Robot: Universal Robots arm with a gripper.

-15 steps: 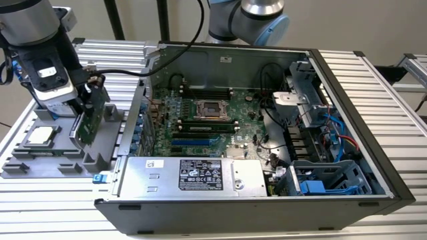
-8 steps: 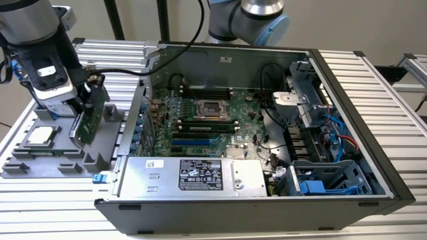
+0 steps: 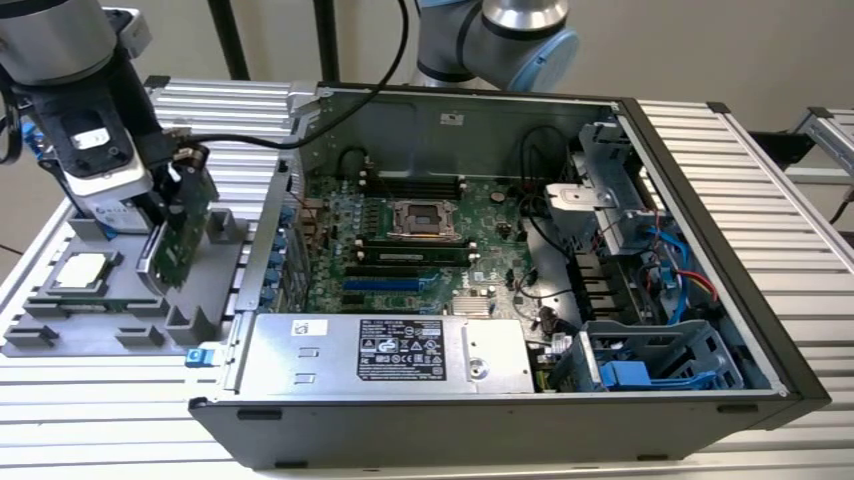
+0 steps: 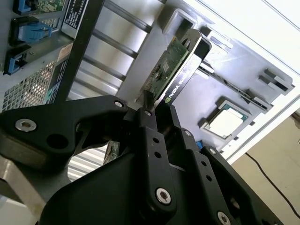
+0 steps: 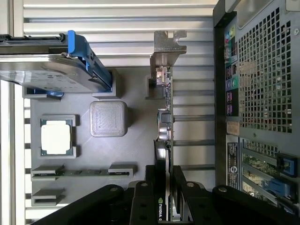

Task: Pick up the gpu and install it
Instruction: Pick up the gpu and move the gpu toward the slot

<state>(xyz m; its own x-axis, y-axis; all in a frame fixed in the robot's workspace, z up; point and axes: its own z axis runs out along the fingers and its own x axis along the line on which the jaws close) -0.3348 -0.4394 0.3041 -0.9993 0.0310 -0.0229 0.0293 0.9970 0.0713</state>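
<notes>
The gpu (image 3: 178,235) stands on edge over the grey holder tray (image 3: 80,325), at the exterior view's left and outside the computer case. Its green board faces the case. My gripper (image 3: 174,185) comes down from above and is shut on the card's upper edge. In both wrist views the black fingers (image 4: 149,123) pinch the thin card (image 4: 176,70) from both sides. The silver bracket (image 5: 165,44) sticks out at the card's (image 5: 165,122) far end. The card's lower edge is clear of the tray's slot.
The open computer case (image 3: 694,230) lies beside the tray, with motherboard (image 3: 400,245), blue slots (image 3: 387,285) and power supply (image 3: 387,350) inside. On the tray sit a square processor chip (image 5: 56,137) and a silver hard drive with blue tabs (image 5: 51,75). A second arm's base (image 3: 514,40) stands behind the case.
</notes>
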